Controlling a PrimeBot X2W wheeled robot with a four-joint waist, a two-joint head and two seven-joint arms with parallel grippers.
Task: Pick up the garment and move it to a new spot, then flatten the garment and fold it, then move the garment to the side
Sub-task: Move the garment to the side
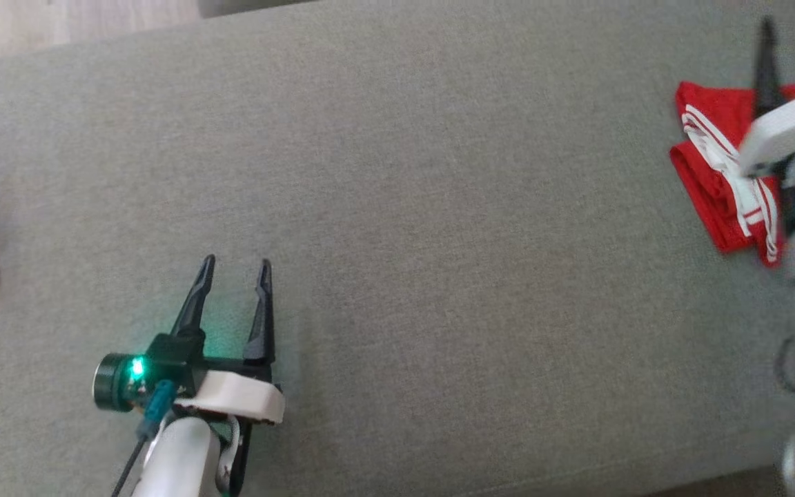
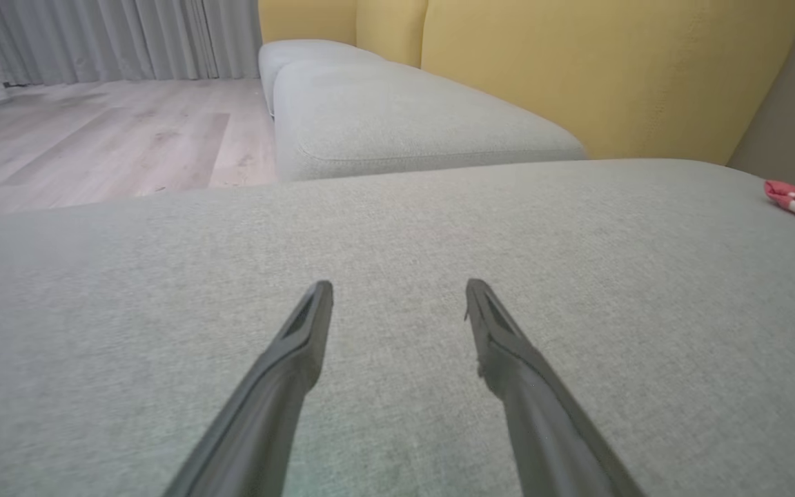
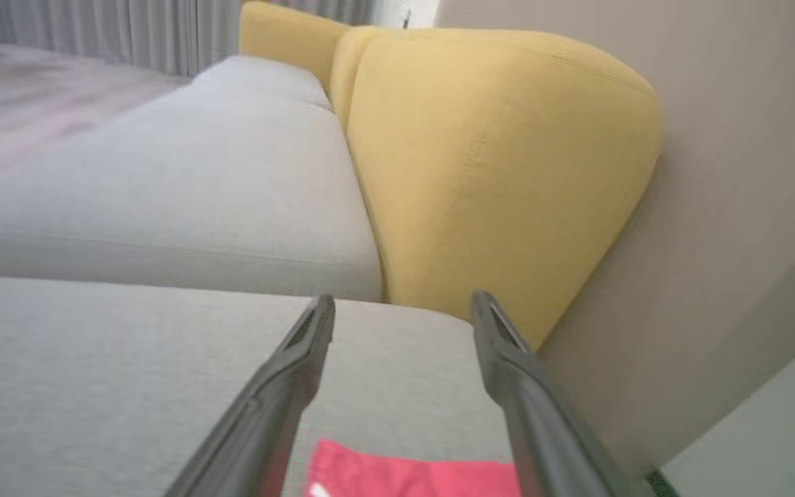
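On the cushion (image 1: 397, 172), far right, the folded garment (image 1: 711, 186) lies beneath my right gripper (image 3: 403, 300), fingers spread; the left gripper (image 1: 236, 262) is spread too. If I withdraw low, I judge a fingertip could snag and unfold it.

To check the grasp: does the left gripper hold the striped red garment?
No, the left gripper stands open over bare cushion, and the striped red garment lies far to its right.

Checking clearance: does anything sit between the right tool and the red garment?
Nothing visible does. The right tool hangs open over the folded garment, which lies uncovered on the gray cushion.
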